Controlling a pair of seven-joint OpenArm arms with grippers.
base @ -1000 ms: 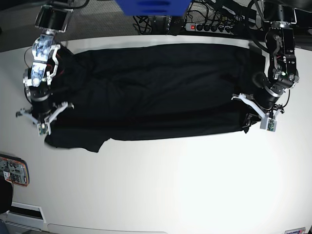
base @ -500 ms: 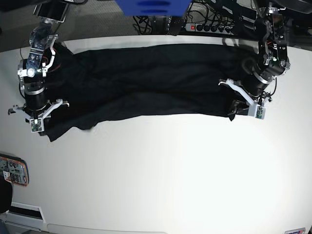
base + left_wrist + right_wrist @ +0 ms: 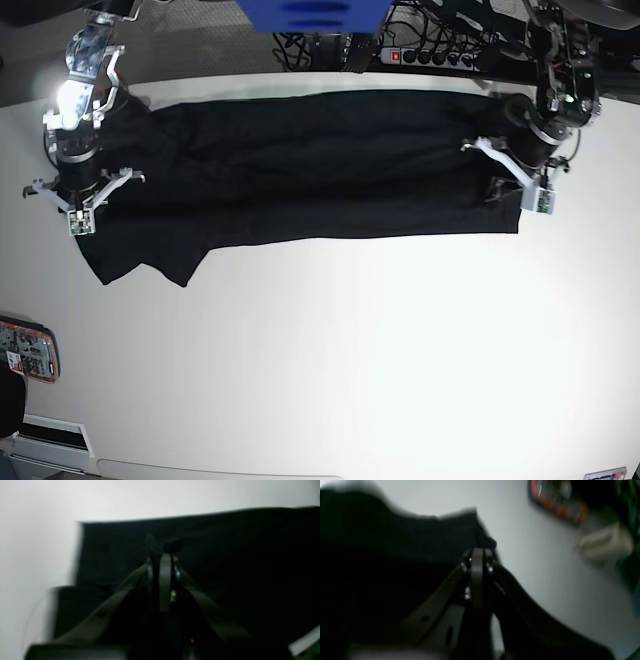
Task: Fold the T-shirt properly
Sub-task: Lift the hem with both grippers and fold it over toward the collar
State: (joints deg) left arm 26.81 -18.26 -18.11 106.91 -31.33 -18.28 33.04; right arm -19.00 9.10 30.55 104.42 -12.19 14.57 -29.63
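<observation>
T-shirt [image 3: 310,165] lies spread lengthwise as a long black band across far side of white table [image 3: 330,360]. Left end effector [image 3: 162,552] closed, pinching shirt fabric. Right end effector [image 3: 477,552] closed, clamped on shirt's edge.

Both wrist views are blurred; an orange-rimmed object [image 3: 557,501] at one o'clock stays unreadable, and at the base view's nine o'clock edge it [image 3: 25,350] is cut off
</observation>
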